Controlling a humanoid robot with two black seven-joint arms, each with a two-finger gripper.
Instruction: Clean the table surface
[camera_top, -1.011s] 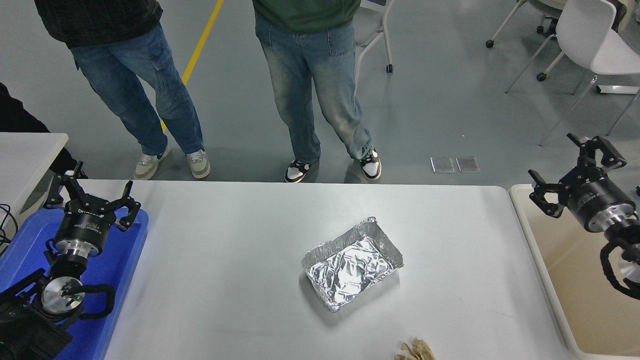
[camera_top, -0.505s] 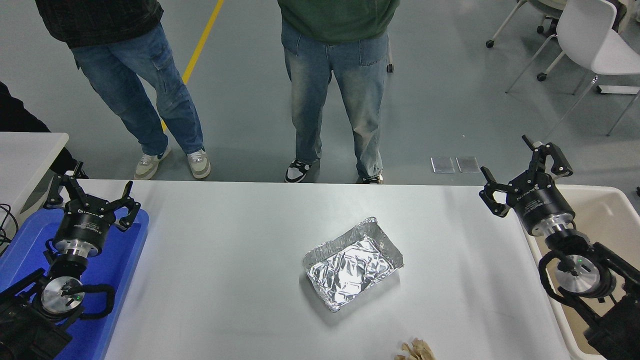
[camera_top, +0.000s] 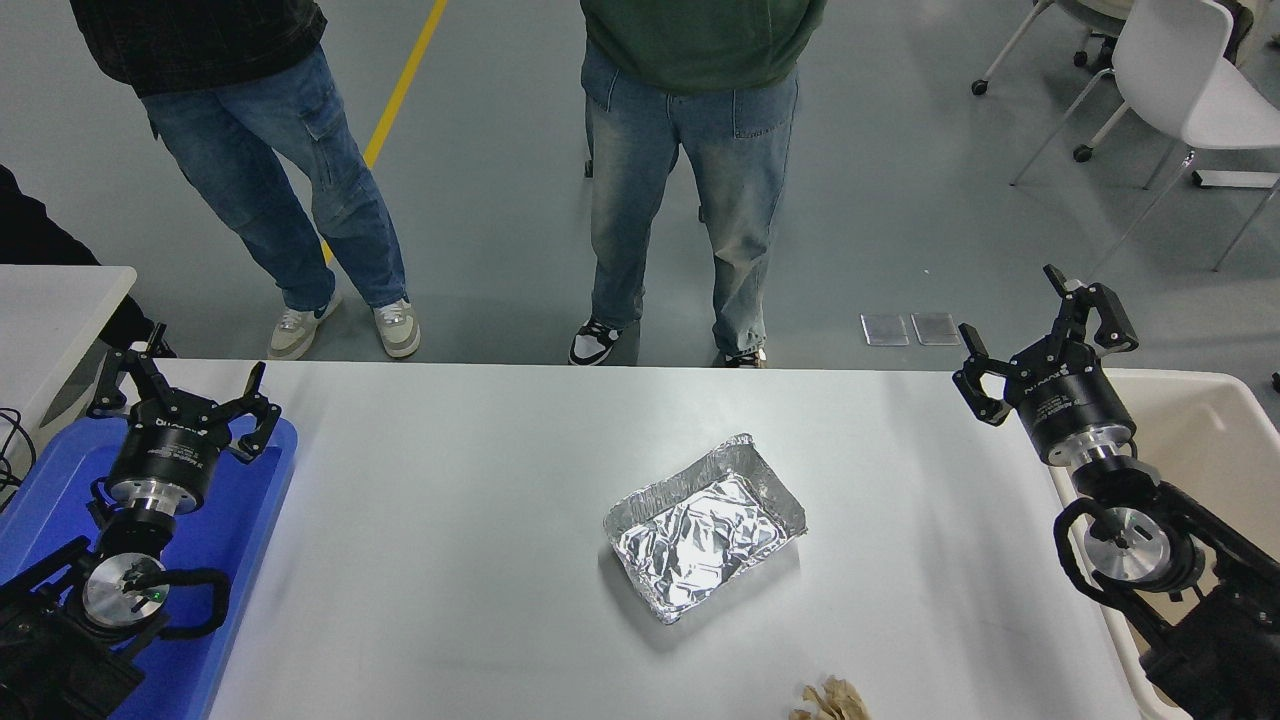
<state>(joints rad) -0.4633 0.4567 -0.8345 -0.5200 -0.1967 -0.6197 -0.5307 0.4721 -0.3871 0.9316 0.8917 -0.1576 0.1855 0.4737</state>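
Head view showed my right gripper (camera_top: 1035, 345) with its fingers spread wide and nothing in them. It hung over the far right corner of the table surface (camera_top: 450, 560), near the edge. Just beside it on the right stood a cream bin (camera_top: 1215, 420), and I could see nothing inside the part that showed. My left gripper (camera_top: 180, 400) was parked at the lower left, its fingers spread wide too, over a blue tray (camera_top: 230, 560). I saw only my arm above that tray. The big white table surface filled the middle of the picture. A foil tray (camera_top: 703, 525) sat near its middle, shiny and crinkled, with nothing in it. A scrap of brown crumpled paper (camera_top: 830, 700) lay at the near edge. Two people in jeans (camera_top: 690, 210) stood at the far side.
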